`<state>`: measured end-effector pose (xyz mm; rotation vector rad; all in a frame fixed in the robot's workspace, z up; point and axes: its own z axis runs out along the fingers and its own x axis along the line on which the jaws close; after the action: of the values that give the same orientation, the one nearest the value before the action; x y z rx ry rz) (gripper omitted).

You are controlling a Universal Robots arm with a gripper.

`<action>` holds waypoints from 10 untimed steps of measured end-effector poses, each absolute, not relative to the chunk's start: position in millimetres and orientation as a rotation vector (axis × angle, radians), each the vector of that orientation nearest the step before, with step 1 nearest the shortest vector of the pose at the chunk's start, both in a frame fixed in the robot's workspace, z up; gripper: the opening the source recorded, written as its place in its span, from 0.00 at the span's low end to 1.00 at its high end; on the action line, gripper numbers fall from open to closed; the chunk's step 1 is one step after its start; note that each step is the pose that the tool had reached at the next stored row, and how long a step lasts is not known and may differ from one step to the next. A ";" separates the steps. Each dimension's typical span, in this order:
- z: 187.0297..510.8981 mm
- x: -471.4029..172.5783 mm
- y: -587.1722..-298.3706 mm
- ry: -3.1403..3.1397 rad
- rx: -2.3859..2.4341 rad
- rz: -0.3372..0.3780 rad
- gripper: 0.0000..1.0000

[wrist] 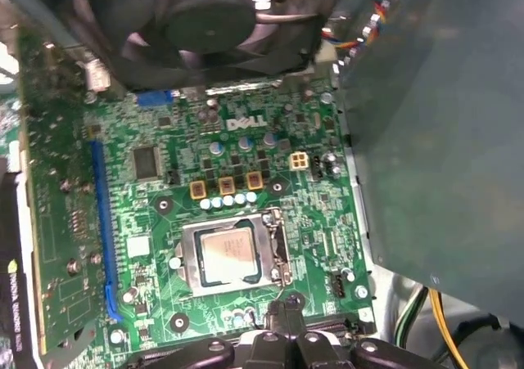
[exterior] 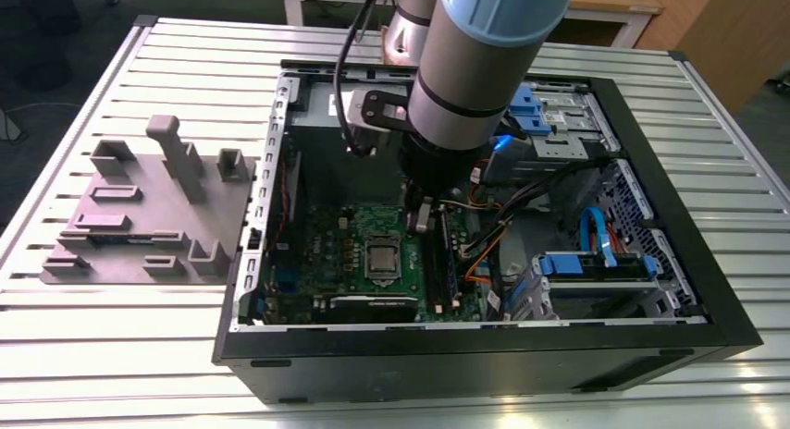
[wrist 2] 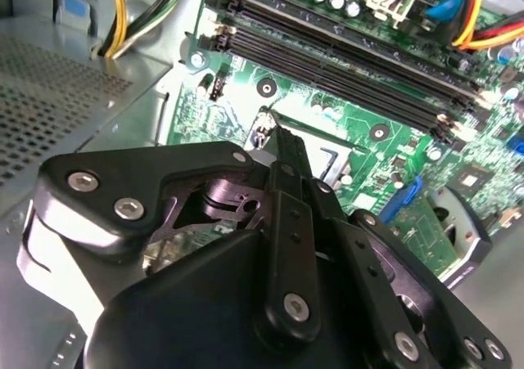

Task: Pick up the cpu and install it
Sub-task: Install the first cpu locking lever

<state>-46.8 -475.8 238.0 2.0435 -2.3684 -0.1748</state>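
- In the exterior view, an open computer case (exterior: 494, 355) lies on the slatted desk (exterior: 124, 355), and the arm (exterior: 482, 68) reaches down into it.
- The fingers (exterior: 420, 216) hang above the green motherboard (exterior: 333, 235).
- The cpu (exterior: 383, 260) lies flat inside its socket on that board. From the fingers it is toward the exterior view's left and a little nearer to the camera, near but not directly under them.
- In the second wrist view, the fingers (wrist 2: 282, 152) look pressed together, because the links on both sides meet at the middle, and I see nothing clamped between them.
- They point over the motherboard (wrist 2: 327, 115), near the long black memory slots (wrist 2: 344, 66) but apart from them.
- In the first wrist view, the cpu (wrist: 228, 254) sits inside the metal socket frame (wrist: 187, 258) and its silver top is open to view.
- It lies between the fingers (wrist: 286, 308) and the black fan (wrist: 205, 17), closer to the fingers.
- The fingers are just beside the edge of the frame, and I cannot tell if they touch it.
- The cpu is square, so it has no long axis, and its sides run parallel to the frame.
- I judge that the chip is already in its seat and that the fingers are off to one side of it.
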 end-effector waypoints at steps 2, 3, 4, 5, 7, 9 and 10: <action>237.6 -46.7 -476.0 -2.339 2.075 -0.174 0.10; 237.5 -46.8 -476.0 -2.338 2.076 -0.174 0.10; 237.4 -46.8 -476.1 -2.337 2.077 -0.174 0.10; 237.2 -46.8 -476.3 -2.337 2.077 -0.175 0.10; 235.7 -46.8 -476.5 -2.337 2.077 -0.175 0.10; 235.1 -46.7 -476.8 -2.334 2.075 -0.168 0.10; 235.0 -46.7 -476.9 -2.331 2.073 -0.161 0.10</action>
<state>-46.7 -476.9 235.0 2.0731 -2.3314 -0.1613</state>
